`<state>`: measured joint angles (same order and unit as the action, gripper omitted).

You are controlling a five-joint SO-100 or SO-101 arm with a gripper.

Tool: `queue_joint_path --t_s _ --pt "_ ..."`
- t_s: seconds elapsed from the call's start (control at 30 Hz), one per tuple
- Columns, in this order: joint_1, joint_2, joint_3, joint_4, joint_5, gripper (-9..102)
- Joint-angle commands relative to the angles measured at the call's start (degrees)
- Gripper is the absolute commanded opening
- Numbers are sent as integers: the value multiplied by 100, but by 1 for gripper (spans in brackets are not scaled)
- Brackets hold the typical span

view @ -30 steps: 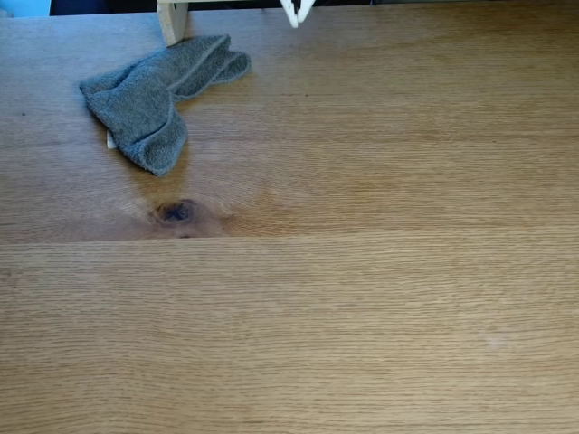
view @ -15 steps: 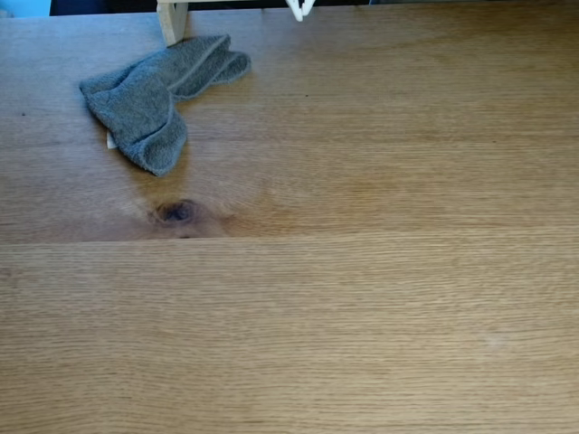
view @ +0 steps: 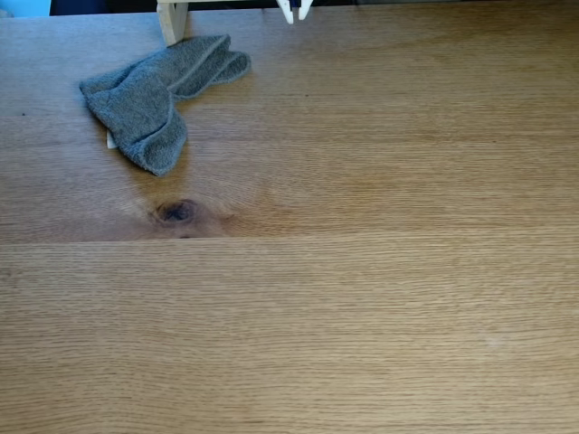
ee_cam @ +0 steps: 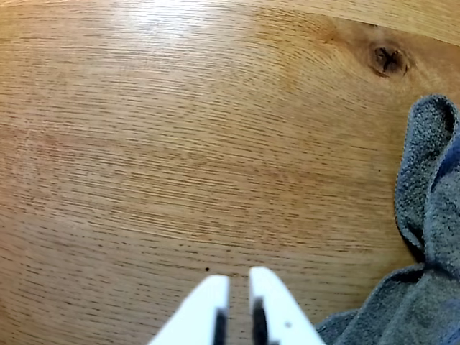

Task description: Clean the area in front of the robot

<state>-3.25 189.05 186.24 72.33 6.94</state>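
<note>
Where the grey cloth [view: 154,95] lies crumpled on the tabletop [view: 362,271], it sits in the upper left of the fixed view, its long axis running on a slant from a narrower end near the pale wooden leg [view: 171,20] at the top edge down to a broader folded lobe that ends just short of the dark knot [view: 176,212] in the wood. In the wrist view the same cloth [ee_cam: 424,237] fills the right edge and lower right corner, with the knot [ee_cam: 388,60] well beyond it toward the top. The pincer [view: 294,11] shows at the top edge of the fixed view, to the right of the cloth and apart from it; in the wrist view the pincer [ee_cam: 238,284] enters from the bottom, its two white fingers nearly together with only a slim gap between them and nothing held. So the cloth lies off to one side of the pincer rather than ahead of it: to the right as the wrist camera sees it, to the left as the fixed camera does, with the nearest fold just beside the right-hand finger in the wrist view. Whether the wood has yet been wiped cannot be judged; the cloth at rest would suit either case. Any grasp of the cloth would call for a sideways swing toward it and wider fingers.
</note>
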Motion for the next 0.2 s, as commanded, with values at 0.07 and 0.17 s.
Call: queue_joint_path --t_s 0.07,0.17 --pt "-9 35 562 18 -18 5" --pt "-9 35 562 18 -18 5"
